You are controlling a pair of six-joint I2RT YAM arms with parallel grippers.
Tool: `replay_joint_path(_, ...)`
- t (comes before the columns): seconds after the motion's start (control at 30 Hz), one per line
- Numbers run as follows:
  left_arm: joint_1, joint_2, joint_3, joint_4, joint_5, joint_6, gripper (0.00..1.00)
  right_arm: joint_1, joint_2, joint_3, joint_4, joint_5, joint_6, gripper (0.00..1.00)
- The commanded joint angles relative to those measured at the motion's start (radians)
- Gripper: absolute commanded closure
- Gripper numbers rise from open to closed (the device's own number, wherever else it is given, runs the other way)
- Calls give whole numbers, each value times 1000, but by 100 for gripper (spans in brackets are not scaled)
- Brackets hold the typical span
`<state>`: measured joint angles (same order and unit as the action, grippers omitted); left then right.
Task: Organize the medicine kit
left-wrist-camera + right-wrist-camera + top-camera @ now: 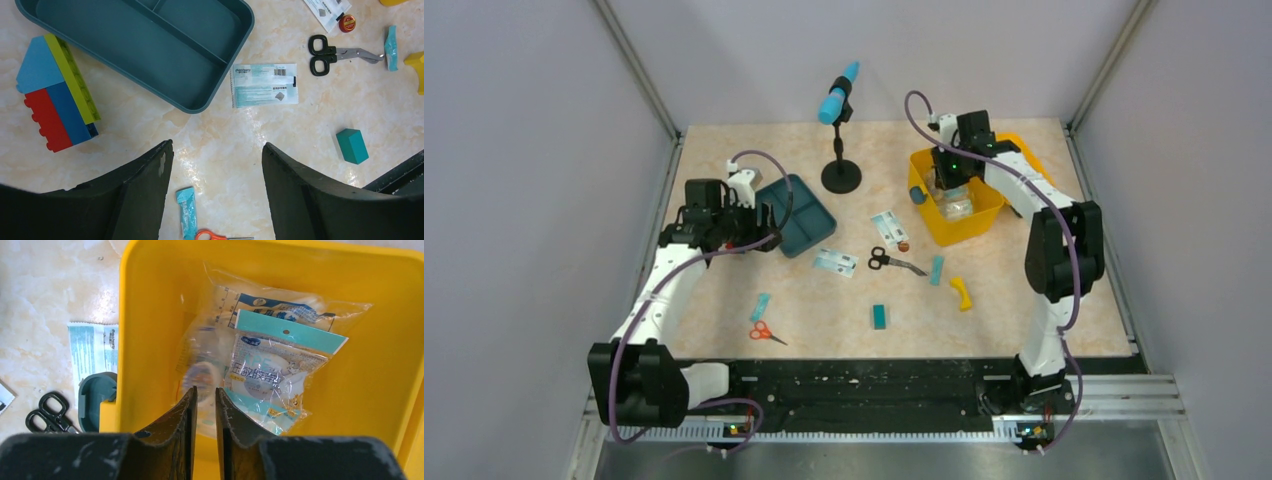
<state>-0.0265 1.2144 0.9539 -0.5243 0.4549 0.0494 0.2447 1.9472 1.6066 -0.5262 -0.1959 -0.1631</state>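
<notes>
While the left gripper [217, 150] gapes at 9 o'clock of the tray [799, 215], the right gripper [205, 390], nearly closed, hovers over packets [270, 370] in the medicine kit [145, 315].

Your right gripper [205, 395] hangs over the open yellow medicine kit [150, 305], its jaws drawn to a thin slit at 6 o'clock; you cannot tell whether they pinch anything. Clear packets [270, 375], one with a teal header card, lie inside from centre to 2 o'clock. Outside the wall, a printed sachet [92, 352] at 9 o'clock and black scissors [47, 412] at 8 o'clock rest on the marble table [40, 300].
</notes>
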Motion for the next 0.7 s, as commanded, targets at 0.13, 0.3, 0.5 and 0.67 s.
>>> replay_joint_path(0.13, 9, -25, -11, 11, 5, 17, 30, -2, -37, 110, 12, -14, 10, 68)
replay_joint_path(0.3, 9, -16, 3, 14, 8, 23, 30, -2, -115, 103, 7, -74, -9, 61)
replay_joint_path(0.5, 9, -5, 27, -19, 43, 73, 31, -2, -257, 22, -23, -255, -107, 49)
replay_joint_path(0.67, 8, 3, 53, -67, 113, 147, 31, 22, -347, -101, -39, -311, -174, 44)
